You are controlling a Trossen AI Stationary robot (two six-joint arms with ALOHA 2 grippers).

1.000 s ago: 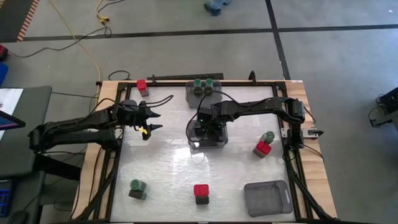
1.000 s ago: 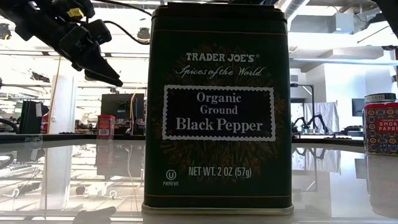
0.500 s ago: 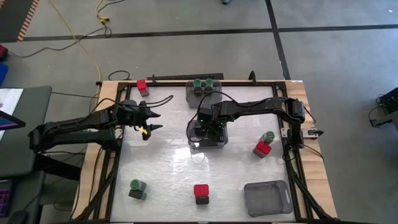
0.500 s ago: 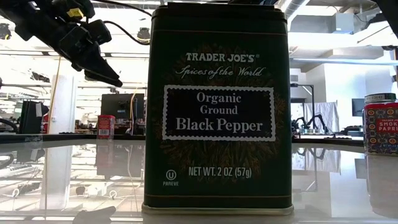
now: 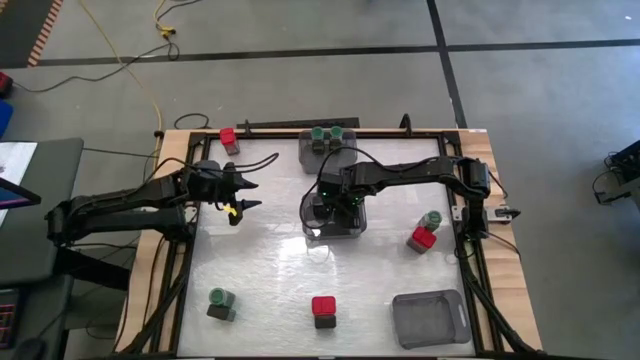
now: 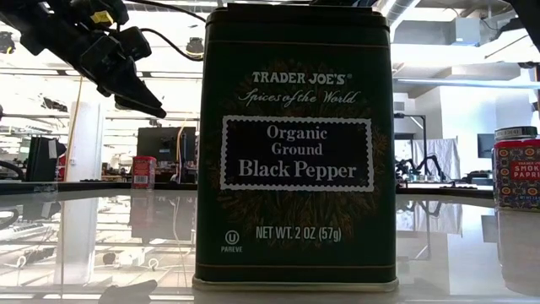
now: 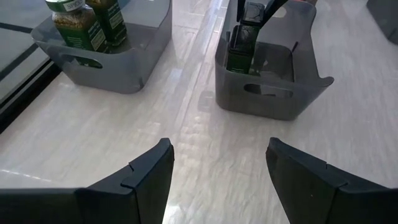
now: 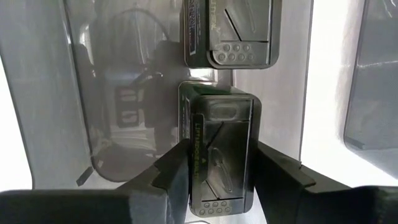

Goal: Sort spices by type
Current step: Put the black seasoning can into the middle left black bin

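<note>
We are reading "Trader Joe's, Spices of the World, Organic Ground Black Pepper, Net Wt. 2 oz (57g)" on the black pepper tin (image 6: 295, 143) that is filling the low view; at that view's edge a red-labelled jar (image 6: 517, 173) is cut off, its lettering only partly legible. Our right gripper (image 8: 214, 180) is reaching down into the middle grey bin (image 5: 335, 225), its fingers pressing both sides of a black tin (image 8: 221, 155) there, with a second black tin (image 8: 230, 34) lying just beyond it in the same bin. The far bin (image 5: 325, 148) is holding two green-capped jars (image 5: 327, 133); the near-right bin (image 5: 430, 320) is sitting apart. Loose on the table are lying a green-capped jar (image 5: 220, 300), red-capped jars (image 5: 323, 308), (image 5: 421, 239) and (image 5: 228, 137), and another green-capped one (image 5: 432, 219). Our left gripper (image 7: 217, 168) is hovering spread wide and holding nothing over the table's left side.
</note>
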